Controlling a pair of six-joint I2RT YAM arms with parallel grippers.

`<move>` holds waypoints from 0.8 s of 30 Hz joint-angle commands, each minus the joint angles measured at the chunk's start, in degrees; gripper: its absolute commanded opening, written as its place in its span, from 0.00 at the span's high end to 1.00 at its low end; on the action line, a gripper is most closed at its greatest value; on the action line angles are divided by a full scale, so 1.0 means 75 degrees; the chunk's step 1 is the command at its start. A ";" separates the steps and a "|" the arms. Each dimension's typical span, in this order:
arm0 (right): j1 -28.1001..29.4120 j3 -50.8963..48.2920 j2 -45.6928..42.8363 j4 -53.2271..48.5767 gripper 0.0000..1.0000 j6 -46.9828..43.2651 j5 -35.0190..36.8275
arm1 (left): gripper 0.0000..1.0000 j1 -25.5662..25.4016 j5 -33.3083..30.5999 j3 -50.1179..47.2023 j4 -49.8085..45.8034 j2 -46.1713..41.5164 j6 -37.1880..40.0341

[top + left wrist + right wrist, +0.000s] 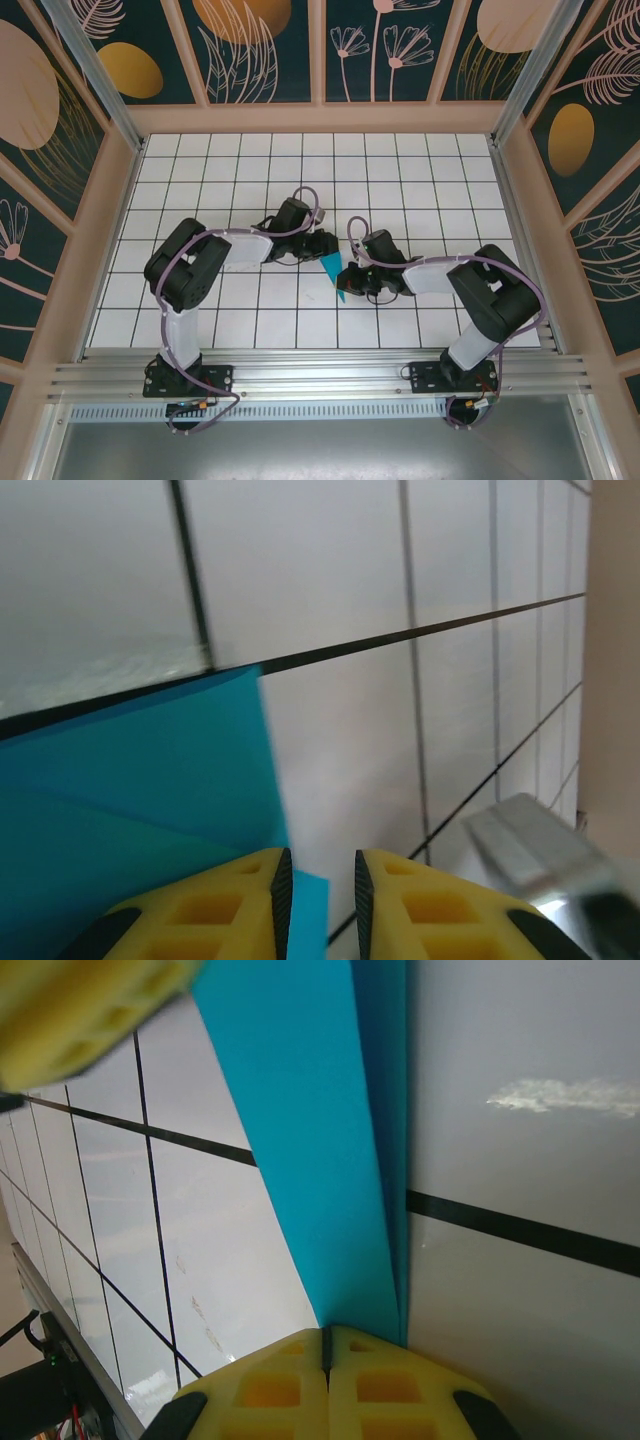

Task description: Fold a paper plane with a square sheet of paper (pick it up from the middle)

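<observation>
Top view: teal paper (331, 268) sat near the middle of the white grid table (420, 180), a narrow creased strip with its point toward 5 o'clock, between my two grippers. My left gripper (322, 245) was just at the strip's 11 o'clock and my right gripper (350, 277) just at its 4 o'clock. Both arms were bent inward and met at the centre.

Right wrist view: my right gripper (326, 1345) had its yellow pads pressed flat together, no gap, clamped on the narrow end of the teal paper (310, 1140). The paper ran from the pads up toward 12 o'clock and widened as it went, in two layers with a fold line along its 3 o'clock side. A blurred yellow finger (80, 1010) of my left gripper sat at 10 o'clock, at the paper's upper edge; I could not tell if it touched.

Left wrist view: my left gripper (318, 870) had its pads part open, with white tile visible through the gap, so nothing was pinched. The teal paper (140, 780) spread out toward 9 o'clock, with a crease across it. One small corner poked out beside the left pad. Whether the paper lay flat or lifted off the table, I could not tell.
</observation>
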 commanded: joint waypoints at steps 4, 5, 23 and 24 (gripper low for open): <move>-0.0040 0.0183 -0.0373 -0.0831 1.00 0.0213 0.0504 | 0.73 0.0020 -0.0319 -0.0120 -0.0030 0.0329 0.0117; -0.0030 0.0257 -0.0414 -0.0784 1.00 0.0248 0.0449 | 0.73 0.0021 -0.0323 -0.0127 -0.0049 0.0378 0.0146; -0.0017 0.1000 0.1084 -0.0450 1.00 0.0533 0.0526 | 0.72 0.0014 -0.0482 -0.0063 -0.0300 0.0479 0.0285; -0.0021 0.0938 0.1095 -0.0499 1.00 0.0502 0.0529 | 0.72 0.0017 -0.0524 -0.0059 -0.0320 0.0480 0.0282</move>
